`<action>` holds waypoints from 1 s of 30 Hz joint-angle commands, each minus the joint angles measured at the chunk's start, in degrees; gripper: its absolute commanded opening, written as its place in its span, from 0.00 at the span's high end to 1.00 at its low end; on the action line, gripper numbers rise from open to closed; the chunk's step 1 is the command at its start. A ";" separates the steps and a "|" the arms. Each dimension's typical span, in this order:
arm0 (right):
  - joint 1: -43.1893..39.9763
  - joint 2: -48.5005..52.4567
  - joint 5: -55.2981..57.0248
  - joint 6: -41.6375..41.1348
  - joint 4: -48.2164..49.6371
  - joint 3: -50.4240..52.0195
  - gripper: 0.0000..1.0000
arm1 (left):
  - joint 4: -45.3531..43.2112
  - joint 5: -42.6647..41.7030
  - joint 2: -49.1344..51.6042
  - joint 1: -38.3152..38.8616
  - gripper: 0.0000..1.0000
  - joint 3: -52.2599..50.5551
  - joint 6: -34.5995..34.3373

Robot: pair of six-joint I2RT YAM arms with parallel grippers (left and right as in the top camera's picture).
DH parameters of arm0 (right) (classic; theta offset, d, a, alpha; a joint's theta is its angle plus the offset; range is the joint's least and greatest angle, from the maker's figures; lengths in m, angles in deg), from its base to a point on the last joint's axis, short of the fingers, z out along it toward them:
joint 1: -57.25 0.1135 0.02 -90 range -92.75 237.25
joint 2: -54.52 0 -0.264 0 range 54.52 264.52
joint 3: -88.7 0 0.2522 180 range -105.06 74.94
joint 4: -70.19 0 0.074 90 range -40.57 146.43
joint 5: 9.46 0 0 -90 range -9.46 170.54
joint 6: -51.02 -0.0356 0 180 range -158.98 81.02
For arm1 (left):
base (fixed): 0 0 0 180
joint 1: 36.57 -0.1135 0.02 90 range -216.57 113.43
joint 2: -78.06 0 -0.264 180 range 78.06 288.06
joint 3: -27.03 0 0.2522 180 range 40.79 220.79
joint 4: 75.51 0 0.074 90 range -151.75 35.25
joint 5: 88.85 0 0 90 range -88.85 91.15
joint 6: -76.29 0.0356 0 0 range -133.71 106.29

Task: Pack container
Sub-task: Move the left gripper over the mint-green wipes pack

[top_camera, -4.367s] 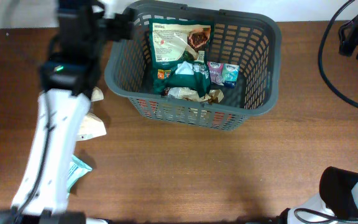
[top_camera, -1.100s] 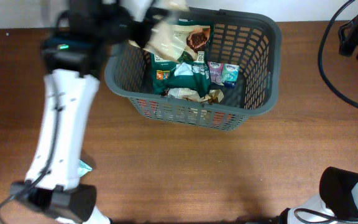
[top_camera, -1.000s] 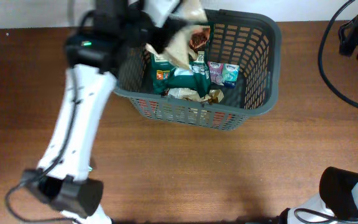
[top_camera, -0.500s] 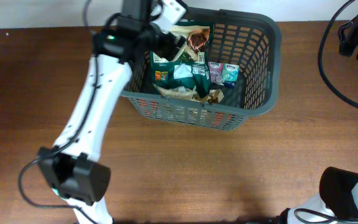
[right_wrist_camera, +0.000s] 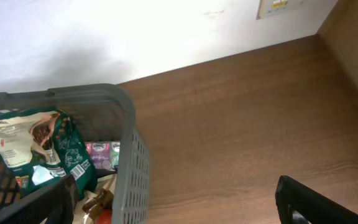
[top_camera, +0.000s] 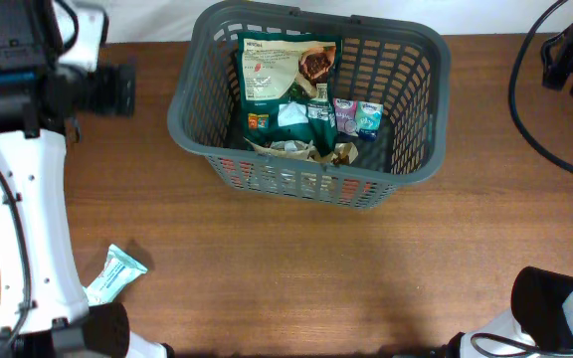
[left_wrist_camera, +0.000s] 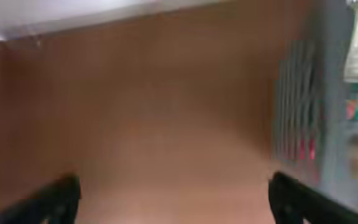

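grey container (top_camera: pixel 416 94) holding green pouch (top_camera: pixel 288 65), small snack packs (top_camera: pixel 356 116)

The green snack pouch (top_camera: pixel 286 65) in the container (top_camera: pixel 411 99) carries print too small to read; nothing else is legible.

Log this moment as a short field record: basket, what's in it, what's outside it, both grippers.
container: dark grey basket, upright, far side of table
inside: green-and-white pouch, purple pack, teal pack, crumpled wrappers
outside: light teal snack pack, front left on the table
left gripper: open, empty, over bare table left of the basket
right gripper: open, empty, apart from the basket
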 commanded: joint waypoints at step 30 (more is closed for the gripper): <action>-0.31 2.16 0.17 -0.24 -0.17 0.20 0.01 | 7.63 7.91 -26.58 -3.04 0.10 -34.82 5.31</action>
